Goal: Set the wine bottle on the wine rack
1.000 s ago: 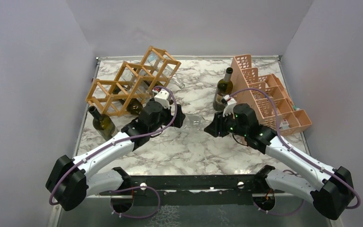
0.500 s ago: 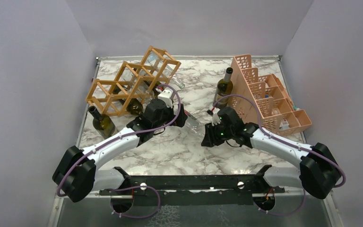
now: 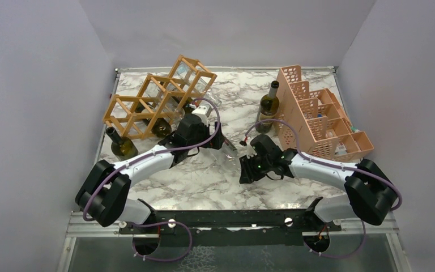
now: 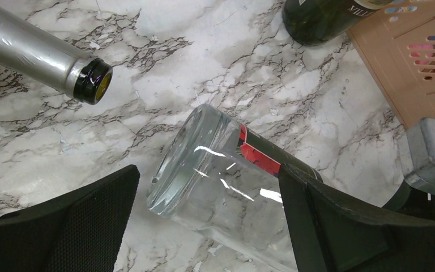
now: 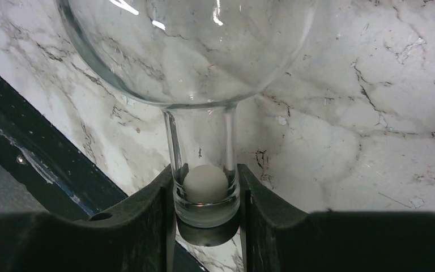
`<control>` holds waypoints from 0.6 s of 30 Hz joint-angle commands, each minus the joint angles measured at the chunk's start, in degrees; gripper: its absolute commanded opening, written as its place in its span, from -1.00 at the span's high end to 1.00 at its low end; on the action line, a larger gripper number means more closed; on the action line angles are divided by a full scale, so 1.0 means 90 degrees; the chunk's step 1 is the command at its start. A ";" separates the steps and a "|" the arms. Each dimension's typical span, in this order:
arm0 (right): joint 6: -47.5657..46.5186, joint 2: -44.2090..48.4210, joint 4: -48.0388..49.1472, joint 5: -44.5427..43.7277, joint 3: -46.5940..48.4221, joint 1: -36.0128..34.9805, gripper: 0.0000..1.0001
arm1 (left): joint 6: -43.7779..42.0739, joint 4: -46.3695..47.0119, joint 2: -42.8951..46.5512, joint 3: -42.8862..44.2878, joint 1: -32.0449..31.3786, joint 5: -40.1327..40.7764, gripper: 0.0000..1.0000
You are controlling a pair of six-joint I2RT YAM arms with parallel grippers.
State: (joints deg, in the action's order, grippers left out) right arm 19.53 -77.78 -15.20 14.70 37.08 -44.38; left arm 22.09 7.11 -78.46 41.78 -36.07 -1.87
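A clear glass wine bottle (image 3: 231,154) lies tilted between my two grippers at mid-table. My right gripper (image 3: 243,169) is shut on its neck; the right wrist view shows both fingers (image 5: 153,209) pressed against the neck end (image 5: 206,195), with a white stopper inside. My left gripper (image 3: 222,144) is open around the bottle's body near its base (image 4: 195,161); its left finger (image 4: 90,218) stands apart from the glass. The light-brown wooden wine rack (image 3: 158,99) stands at the far left, with bottles lying in it.
A pink plastic crate (image 3: 323,122) stands at the far right, with a green bottle (image 3: 268,107) upright beside it. A dark bottle (image 3: 122,146) sits by the rack's near left corner. A silver-necked bottle (image 4: 45,54) pokes out near my left gripper.
My right arm has folded in and carried the bottle's neck left and towards the near edge. My left gripper has moved slightly far-right over the bottle's body.
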 commanded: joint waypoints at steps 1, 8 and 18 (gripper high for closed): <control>-0.0047 -0.0144 0.0309 -0.0463 -0.0012 -0.0038 0.50 | -0.0056 0.0348 -0.0203 0.0159 0.0041 -0.0210 -0.98; -0.0208 -0.0394 0.0566 -0.0589 0.0091 -0.0054 0.19 | -0.0188 0.0410 -0.0412 0.0055 0.0043 -0.0456 -0.95; -0.0376 -0.0981 0.1146 -0.0754 0.0357 -0.0058 0.05 | -0.0233 0.0336 -0.0643 -0.0108 0.0042 -0.0647 -0.78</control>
State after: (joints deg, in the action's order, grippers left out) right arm 17.80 -83.99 -8.34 11.14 38.59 -44.91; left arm 20.58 10.48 -82.76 41.78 -35.59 -4.84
